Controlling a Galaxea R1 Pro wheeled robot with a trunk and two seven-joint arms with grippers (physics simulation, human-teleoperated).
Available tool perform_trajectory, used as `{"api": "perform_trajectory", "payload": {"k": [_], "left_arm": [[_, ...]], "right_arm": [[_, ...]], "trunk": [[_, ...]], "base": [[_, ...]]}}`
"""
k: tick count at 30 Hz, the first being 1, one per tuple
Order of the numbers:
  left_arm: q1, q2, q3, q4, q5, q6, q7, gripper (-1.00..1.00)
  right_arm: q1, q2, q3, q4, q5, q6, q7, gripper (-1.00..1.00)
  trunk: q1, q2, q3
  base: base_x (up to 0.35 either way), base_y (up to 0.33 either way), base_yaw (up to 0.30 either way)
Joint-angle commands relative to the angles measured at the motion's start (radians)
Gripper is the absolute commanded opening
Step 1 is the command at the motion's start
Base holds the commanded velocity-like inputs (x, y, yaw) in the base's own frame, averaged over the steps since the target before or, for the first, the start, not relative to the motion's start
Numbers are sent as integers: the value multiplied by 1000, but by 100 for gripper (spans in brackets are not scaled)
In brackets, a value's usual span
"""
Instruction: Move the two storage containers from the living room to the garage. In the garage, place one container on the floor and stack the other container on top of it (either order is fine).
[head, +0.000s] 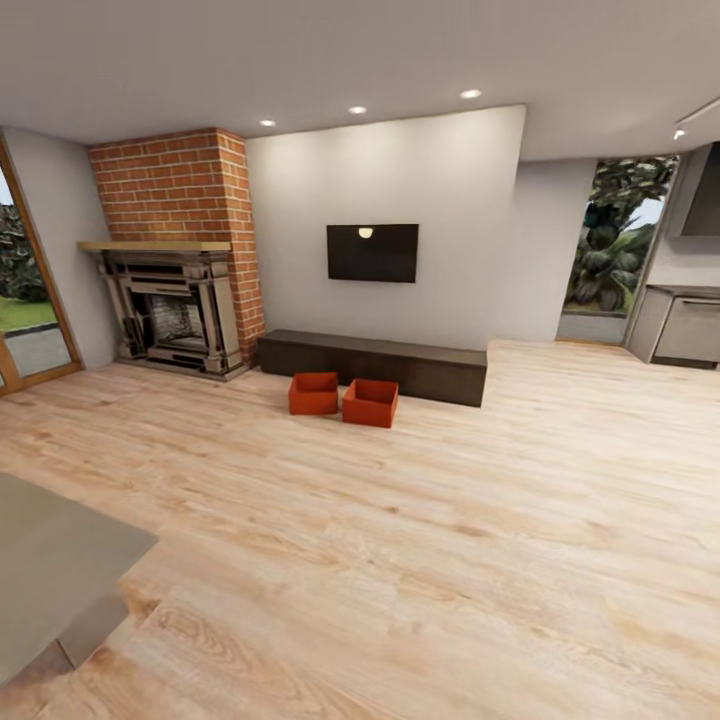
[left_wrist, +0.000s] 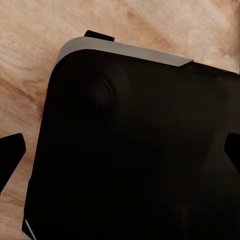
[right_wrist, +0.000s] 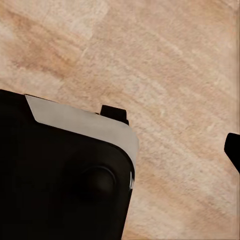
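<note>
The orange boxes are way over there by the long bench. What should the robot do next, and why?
Probably roll forward across the wood floor toward the two storage containers. They sit side by side on the floor in front of the dark bench, across the room, so neither can be picked up from here.

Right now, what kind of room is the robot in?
Most likely a living room: a red-brick fireplace, a black wall screen above a long low dark bench, and light wood plank flooring. Two orange-red storage containers sit on the floor before the bench.
</note>
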Motion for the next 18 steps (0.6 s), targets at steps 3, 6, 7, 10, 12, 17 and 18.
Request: {"api": "perform_trajectory", "payload": {"k": [3, 6, 7, 10, 12, 17, 18], "left_arm": [[0, 0, -1, 0, 5, -2, 0, 100], [0, 0, -1, -1, 5, -2, 0, 100], [0, 0, -1, -1, 5, -2, 0, 100], [0, 0, -1, -1, 5, -2, 0, 100], [0, 0, -1, -1, 5, -2, 0, 100], [0, 0, -1, -1, 5, -2, 0, 100], [0, 0, -1, -1, 5, -2, 0, 100]], "right_arm": [[-1, 0, 8, 3, -3, -5, -3, 100], [-1, 0, 8, 3, -3, -5, -3, 100], [-2, 0, 8, 3, -3, -5, -3, 100], [-1, 0, 8, 3, -3, -5, -3, 100], [-1, 0, 8, 3, -3, -5, -3, 100], [-1, 0, 8, 3, -3, -5, -3, 100], [-1, 0, 8, 3, -3, -5, -3, 100]], "trunk": [[1, 0, -1], [1, 0, -1], [1, 0, -1], [1, 0, -1], [1, 0, -1], [1, 0, -1], [1, 0, -1]], "base": [[322, 0, 0], [322, 0, 0], [322, 0, 0], [322, 0, 0], [322, 0, 0], [322, 0, 0], [322, 0, 0]]}}
